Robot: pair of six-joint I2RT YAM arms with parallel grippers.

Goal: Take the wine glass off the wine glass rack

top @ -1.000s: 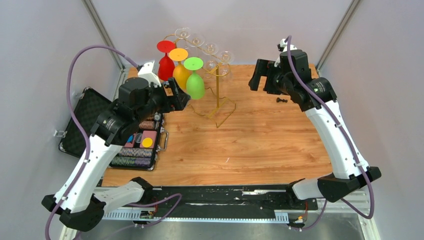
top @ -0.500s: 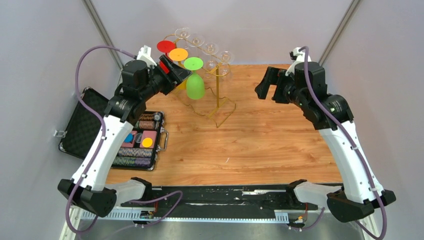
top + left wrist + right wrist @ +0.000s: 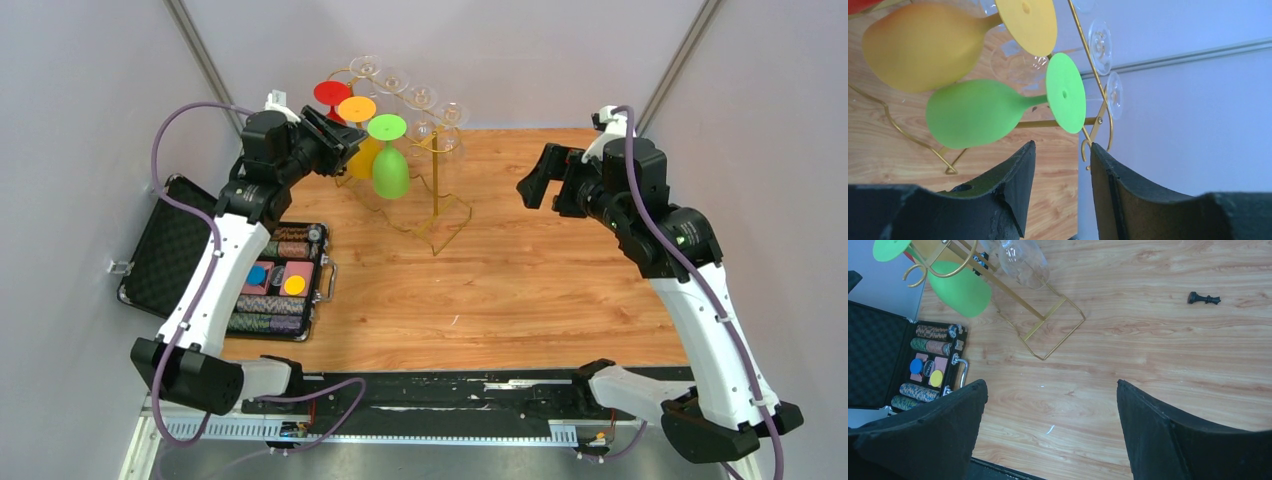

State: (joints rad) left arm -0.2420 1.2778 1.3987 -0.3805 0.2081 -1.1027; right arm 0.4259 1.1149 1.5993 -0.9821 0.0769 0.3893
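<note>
Coloured wine glasses [image 3: 390, 172]: three
Clear wine glasses [image 3: 421, 97]: four
Axis: vertical, feet up
Left claw [image 3: 1060, 150]: half spread
Right claw [image 3: 1052, 385]: spread wide

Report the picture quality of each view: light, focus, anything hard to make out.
Top external: even, soft light, sharp; the clear glasses nearly vanish against the pale wall. Left wrist: green wine glass crisp, left fingers dark and featureless. Right wrist: sharp, table evenly lit, right fingers almost black.

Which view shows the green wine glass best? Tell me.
Left wrist: the green wine glass is large, with bowl, stem and foot clear. The top view shows it small; the right wrist catches only part of it at the corner.
</note>
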